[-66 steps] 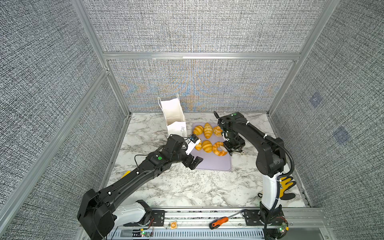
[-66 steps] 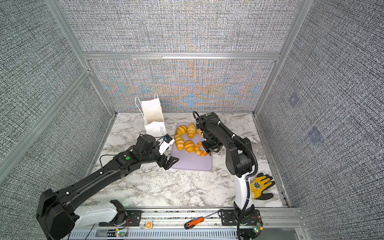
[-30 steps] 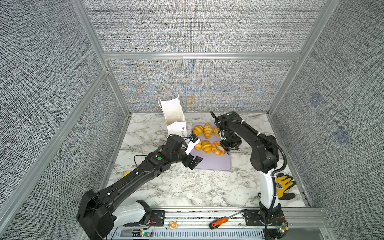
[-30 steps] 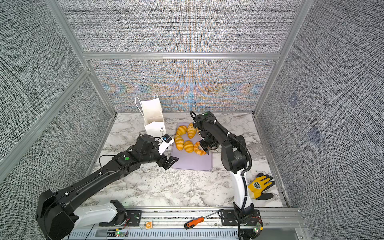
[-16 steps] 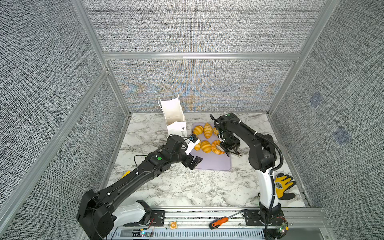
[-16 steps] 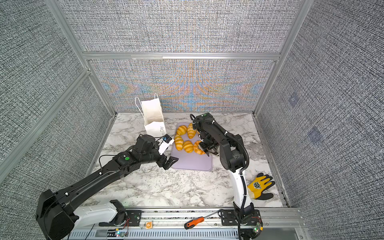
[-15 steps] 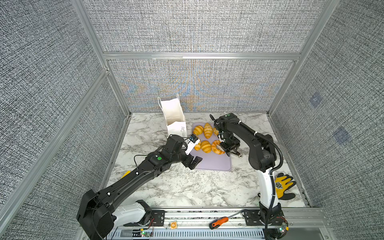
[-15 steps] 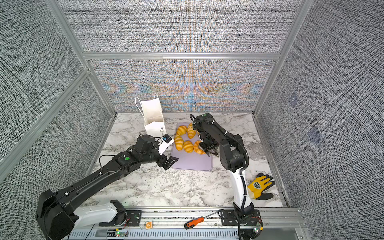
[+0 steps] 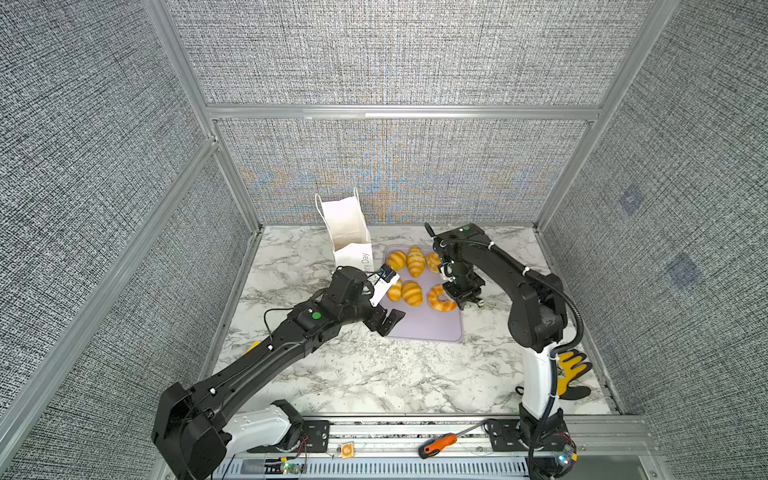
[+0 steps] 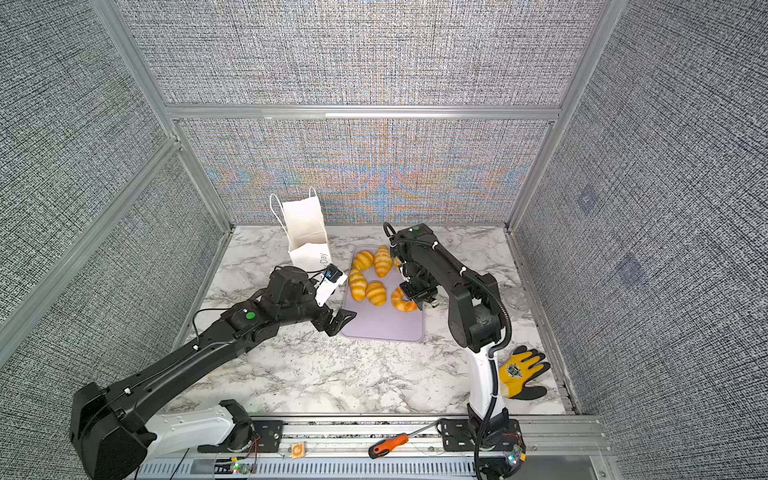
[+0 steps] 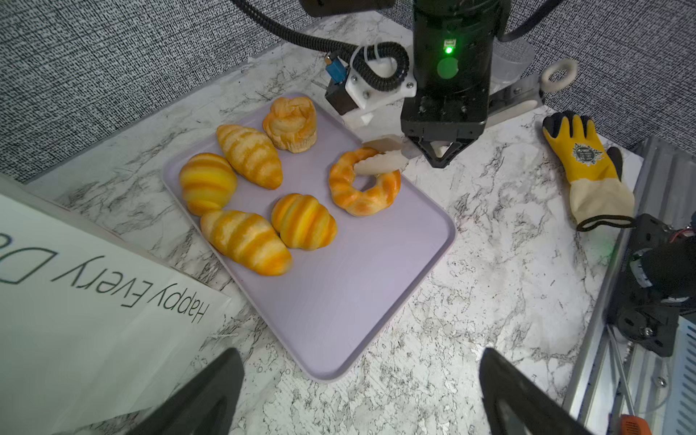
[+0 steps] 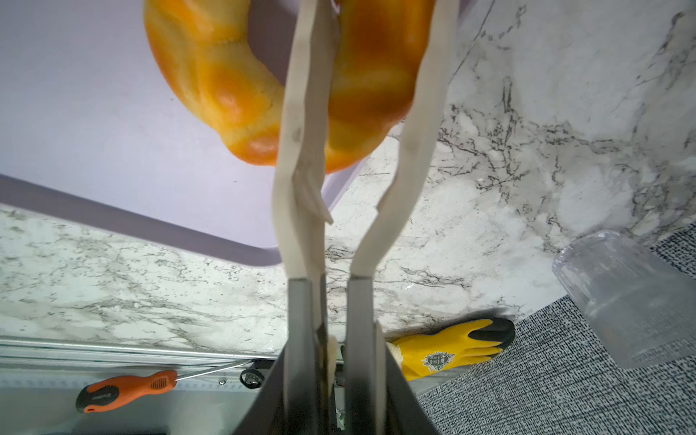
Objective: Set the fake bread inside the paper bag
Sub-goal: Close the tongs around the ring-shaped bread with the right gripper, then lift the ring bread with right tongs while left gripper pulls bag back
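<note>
One side of the ring pastry sits between the right gripper's closing jaws, one jaw at its hole; the left gripper's jaws gape apart.

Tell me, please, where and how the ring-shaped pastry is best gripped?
Grip one side of the ring-shaped pastry from above, one finger down the hole, one outside. It lies flat on the lilac tray, hole up, and looks too wide to span whole. The right gripper straddles it this way.
</note>
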